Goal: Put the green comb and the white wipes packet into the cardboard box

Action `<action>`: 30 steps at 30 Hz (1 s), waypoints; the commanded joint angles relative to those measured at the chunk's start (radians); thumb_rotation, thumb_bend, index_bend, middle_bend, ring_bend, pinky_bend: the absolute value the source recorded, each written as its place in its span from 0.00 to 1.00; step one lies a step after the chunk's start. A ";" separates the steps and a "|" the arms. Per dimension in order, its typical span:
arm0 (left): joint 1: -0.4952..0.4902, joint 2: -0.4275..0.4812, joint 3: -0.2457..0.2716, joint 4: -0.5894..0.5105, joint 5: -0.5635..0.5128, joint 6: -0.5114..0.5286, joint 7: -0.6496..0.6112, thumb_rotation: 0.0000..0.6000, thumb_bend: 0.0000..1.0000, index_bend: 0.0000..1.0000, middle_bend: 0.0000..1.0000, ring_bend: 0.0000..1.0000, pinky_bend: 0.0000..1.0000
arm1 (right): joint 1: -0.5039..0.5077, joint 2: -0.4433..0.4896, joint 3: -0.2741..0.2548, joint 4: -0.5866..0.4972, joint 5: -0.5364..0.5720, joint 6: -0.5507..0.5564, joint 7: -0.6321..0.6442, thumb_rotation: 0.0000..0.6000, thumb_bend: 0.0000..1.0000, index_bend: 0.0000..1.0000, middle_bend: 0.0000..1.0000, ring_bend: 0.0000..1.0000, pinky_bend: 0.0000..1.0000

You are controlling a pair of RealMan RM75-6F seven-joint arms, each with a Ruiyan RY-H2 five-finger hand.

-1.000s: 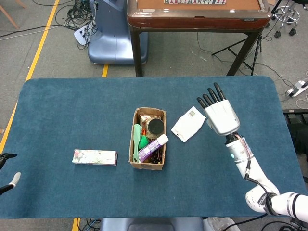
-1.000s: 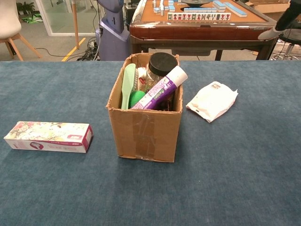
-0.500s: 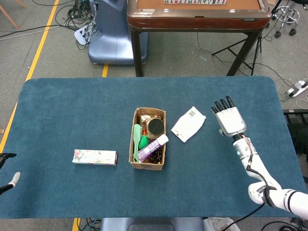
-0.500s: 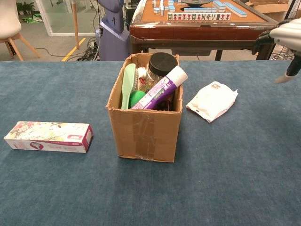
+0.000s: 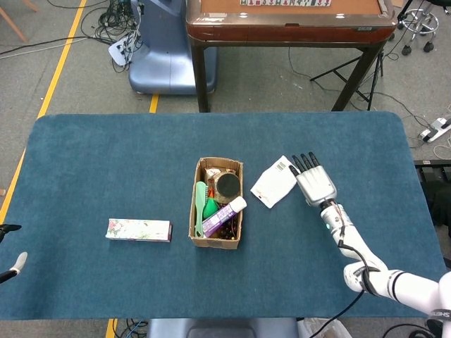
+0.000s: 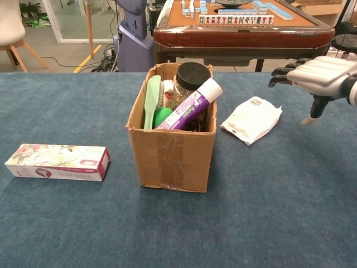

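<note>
White wipes packet point(image 5: 275, 182) lies flat on the blue table point(image 5: 91, 169), right of frame centre in the head view, just right of the cardboard box point(image 5: 216, 239) with a strip of bare cloth between them. Right hand point(image 5: 315, 185) sits just right of the packet, palm down, fingers point(image 5: 304, 163) extended and slightly spread, holding nothing; dark fingertips point toward the top of the frame and lie at the packet's upper right corner. Contact there cannot be told from the head view; the chest view shows the hand point(image 6: 316, 77) raised above the cloth, up and to the right of the packet point(image 6: 252, 119), not touching. Green comb point(image 5: 200, 208) stands inside the box along its left wall, beside a purple-and-white tube point(image 5: 225, 212) and a black-lidded jar point(image 5: 227, 186). Open cloth surrounds the packet on its far and near sides. A floral carton point(image 5: 139, 229) lies well left of the box. Left hand point(image 5: 13, 264): only a sliver at the lower left frame edge, fingertips apart, hand partly open.
</note>
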 commanded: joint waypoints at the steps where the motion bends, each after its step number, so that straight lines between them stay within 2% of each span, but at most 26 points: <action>1: 0.002 0.002 0.000 0.001 -0.001 0.002 -0.005 1.00 0.28 0.30 0.32 0.23 0.41 | 0.024 -0.048 -0.003 0.060 -0.001 -0.035 0.007 1.00 0.00 0.12 0.00 0.00 0.04; 7: 0.005 0.006 -0.002 0.002 -0.003 0.005 -0.016 1.00 0.28 0.30 0.32 0.23 0.41 | 0.059 -0.118 0.008 0.147 0.006 -0.088 0.030 1.00 0.00 0.11 0.00 0.00 0.00; 15: 0.008 0.009 0.001 0.002 0.005 0.011 -0.025 1.00 0.28 0.30 0.32 0.23 0.41 | 0.098 -0.189 0.023 0.232 -0.008 -0.133 0.082 1.00 0.00 0.11 0.00 0.00 0.00; 30: 0.014 0.012 0.002 0.002 0.014 0.023 -0.032 1.00 0.28 0.30 0.32 0.23 0.41 | 0.141 -0.225 0.035 0.255 0.052 -0.192 0.041 1.00 0.00 0.11 0.02 0.00 0.00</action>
